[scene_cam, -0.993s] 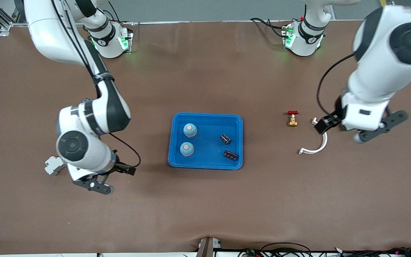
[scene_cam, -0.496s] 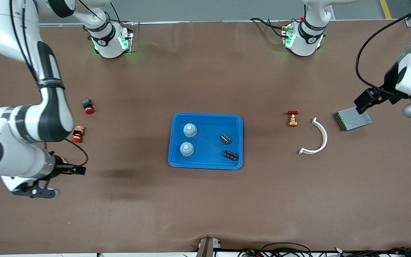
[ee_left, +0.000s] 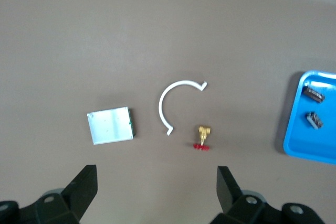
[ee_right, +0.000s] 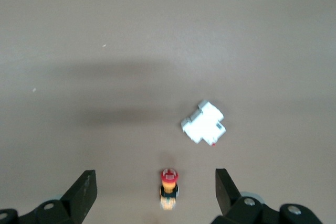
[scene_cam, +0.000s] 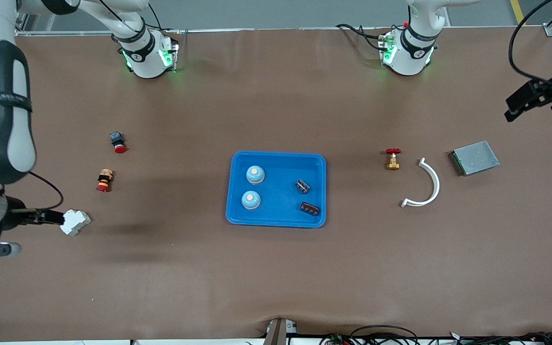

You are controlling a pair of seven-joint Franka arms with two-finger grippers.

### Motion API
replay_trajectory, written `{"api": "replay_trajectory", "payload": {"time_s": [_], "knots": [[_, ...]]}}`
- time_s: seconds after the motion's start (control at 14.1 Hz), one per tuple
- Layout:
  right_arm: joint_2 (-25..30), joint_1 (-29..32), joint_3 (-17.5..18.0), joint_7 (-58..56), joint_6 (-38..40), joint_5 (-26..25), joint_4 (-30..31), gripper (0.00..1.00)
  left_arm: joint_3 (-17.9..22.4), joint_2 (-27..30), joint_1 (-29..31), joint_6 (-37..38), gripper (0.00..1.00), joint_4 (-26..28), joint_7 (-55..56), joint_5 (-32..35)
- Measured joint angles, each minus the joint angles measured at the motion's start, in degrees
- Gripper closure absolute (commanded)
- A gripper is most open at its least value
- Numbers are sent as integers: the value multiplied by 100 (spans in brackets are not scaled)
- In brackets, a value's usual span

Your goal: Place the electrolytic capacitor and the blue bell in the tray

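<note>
The bright-blue tray (scene_cam: 281, 167) lies at the middle of the table. Two blue bells (scene_cam: 255, 175) (scene_cam: 250, 200) stand in its half toward the right arm's end. Two dark electrolytic capacitors (scene_cam: 303, 186) (scene_cam: 310, 208) lie in its other half. The left wrist view catches the tray's corner (ee_left: 299, 140) with both capacitors (ee_left: 314, 94). My left gripper (ee_left: 156, 190) hangs open and empty high over the left arm's end of the table. My right gripper (ee_right: 155, 190) is open and empty over the right arm's end, well away from the tray.
A red-handled brass valve (scene_cam: 393, 158), a white curved piece (scene_cam: 427, 184) and a grey metal box (scene_cam: 475, 157) lie toward the left arm's end. A white block (scene_cam: 75, 222), a red-capped button (scene_cam: 118, 142) and an orange-and-red button (scene_cam: 104, 180) lie toward the right arm's end.
Both arms have swung outward from beside the tray toward their own table ends. The grey box and both buttons have come into view. Both grippers stayed open.
</note>
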State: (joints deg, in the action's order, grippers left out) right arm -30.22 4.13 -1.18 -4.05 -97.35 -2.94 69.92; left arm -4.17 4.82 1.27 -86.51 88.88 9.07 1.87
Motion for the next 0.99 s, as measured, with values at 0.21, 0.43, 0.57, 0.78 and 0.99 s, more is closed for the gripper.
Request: {"api": "replay_trajectory", "payload": {"time_s": [0.21,0.43,0.57,0.78,0.99], "knots": [[689,-2,40,0,720,7,2,0,29,199,-16,113,0,123,-34,-17],[1243,-2,47,0,1180,14,112,0,27,303,-56,112,0,213,-34,-58],[1579,-2,50,0,1145,16,447,0,9,314,-70,140,0,239,-51,-106],[2134,-2,55,0,780,17,1204,0,-5,314,-104,208,0,280,-58,-111],[2733,-2,55,0,356,17,2072,0,-5,294,-106,224,0,282,-58,-111]]}}
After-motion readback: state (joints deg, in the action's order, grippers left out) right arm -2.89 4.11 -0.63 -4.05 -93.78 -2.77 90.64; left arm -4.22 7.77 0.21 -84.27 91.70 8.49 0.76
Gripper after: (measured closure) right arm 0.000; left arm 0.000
